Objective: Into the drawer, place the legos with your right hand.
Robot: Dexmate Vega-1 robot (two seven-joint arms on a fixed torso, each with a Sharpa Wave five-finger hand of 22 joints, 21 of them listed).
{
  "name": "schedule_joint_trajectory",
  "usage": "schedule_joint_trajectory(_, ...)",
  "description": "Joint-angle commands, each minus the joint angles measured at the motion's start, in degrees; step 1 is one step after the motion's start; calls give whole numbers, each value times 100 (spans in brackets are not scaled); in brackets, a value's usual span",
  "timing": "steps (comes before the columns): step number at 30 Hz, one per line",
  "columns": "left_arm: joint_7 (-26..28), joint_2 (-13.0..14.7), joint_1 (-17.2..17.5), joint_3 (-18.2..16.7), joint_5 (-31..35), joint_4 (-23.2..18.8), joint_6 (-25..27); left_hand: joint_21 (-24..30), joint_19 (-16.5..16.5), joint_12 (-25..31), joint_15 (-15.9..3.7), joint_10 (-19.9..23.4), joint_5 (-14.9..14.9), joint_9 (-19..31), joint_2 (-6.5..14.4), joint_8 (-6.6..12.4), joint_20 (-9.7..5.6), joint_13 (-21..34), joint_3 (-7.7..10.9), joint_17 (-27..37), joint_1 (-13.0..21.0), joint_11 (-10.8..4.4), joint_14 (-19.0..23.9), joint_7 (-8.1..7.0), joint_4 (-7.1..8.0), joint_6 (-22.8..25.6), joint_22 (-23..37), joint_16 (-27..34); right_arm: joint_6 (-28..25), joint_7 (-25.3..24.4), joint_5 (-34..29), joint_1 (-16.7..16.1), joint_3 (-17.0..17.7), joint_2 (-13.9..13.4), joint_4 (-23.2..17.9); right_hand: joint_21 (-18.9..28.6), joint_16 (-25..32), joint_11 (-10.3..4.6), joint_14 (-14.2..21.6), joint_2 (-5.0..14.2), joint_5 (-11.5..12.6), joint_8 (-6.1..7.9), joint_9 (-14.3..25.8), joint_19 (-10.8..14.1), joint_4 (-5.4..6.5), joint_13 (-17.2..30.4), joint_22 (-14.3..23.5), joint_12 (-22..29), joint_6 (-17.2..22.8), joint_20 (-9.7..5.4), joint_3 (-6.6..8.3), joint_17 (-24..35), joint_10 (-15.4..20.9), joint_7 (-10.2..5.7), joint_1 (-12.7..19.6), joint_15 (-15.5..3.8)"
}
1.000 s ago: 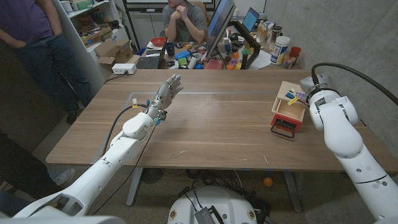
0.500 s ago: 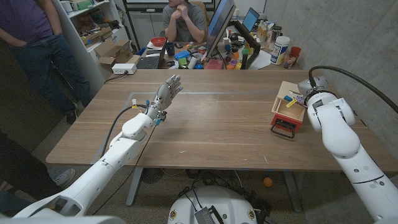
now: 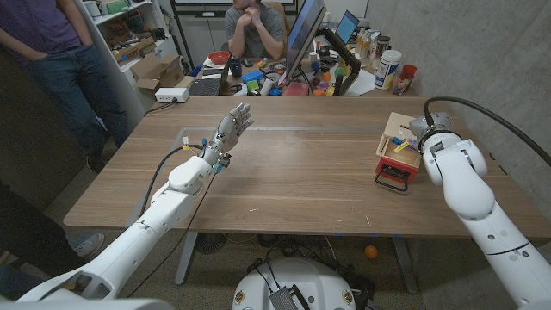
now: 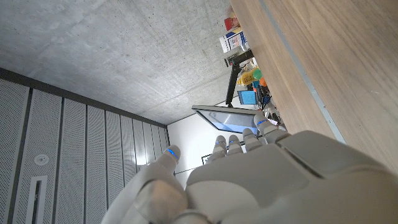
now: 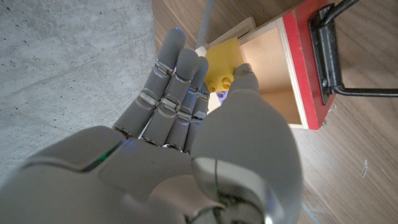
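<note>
A small wooden drawer (image 3: 392,151) with a red front and black handle (image 3: 393,180) lies open at the table's right side. In the right wrist view my right hand (image 5: 186,130) hovers over the drawer (image 5: 273,68) and pinches a yellow lego (image 5: 222,62) between thumb and fingers. In the head view the yellow lego (image 3: 401,145) shows inside the drawer's outline, beside small blue and purple pieces, and my right forearm (image 3: 448,159) hides most of that hand. My left hand (image 3: 234,124) is held up over the table's left middle with its fingers apart and nothing in it.
A person (image 3: 52,52) stands at the table's far left, and another (image 3: 254,26) sits behind a cluttered desk with a monitor (image 3: 303,34). A white box (image 3: 172,96) sits at the far left edge. Bare wood (image 3: 301,164) lies between my hands.
My right arm has lowered towards the drawer, bringing the yellow lego down over its opening. My left arm has stayed put. The standing person has shifted slightly.
</note>
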Motion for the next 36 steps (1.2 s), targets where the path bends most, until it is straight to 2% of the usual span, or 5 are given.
schedule_joint_trajectory(1, 52, 30, 40, 7, 28, -87, 33, -19, 24, 17, 26, 2, 32, 17, 595, 17, 50, 11, -20, 18, -35, 25, 2, -34, 20, 19, 14, 9, -79, -65, 141, -34, -90, -66, 132, 74, -13, -17, 66, 460, 42, 1033, 333, -34, 8, 1, -11, -25, 377, -257, -47, 22, 47, -296, 427, -138)
schedule_joint_trajectory(36, 114, 111, 160, -48, 1, -232, 46, -27, 22, 17, 24, 1, 40, 17, 600, 15, 49, 11, -48, 17, -32, 31, 1, -34, 18, 15, 15, 8, -297, -210, 224, 61, -401, -211, 305, 293, -20, -5, 84, 478, 52, 1042, 313, -94, 51, 5, -150, -56, 380, -240, -106, 24, 64, -285, 491, -134)
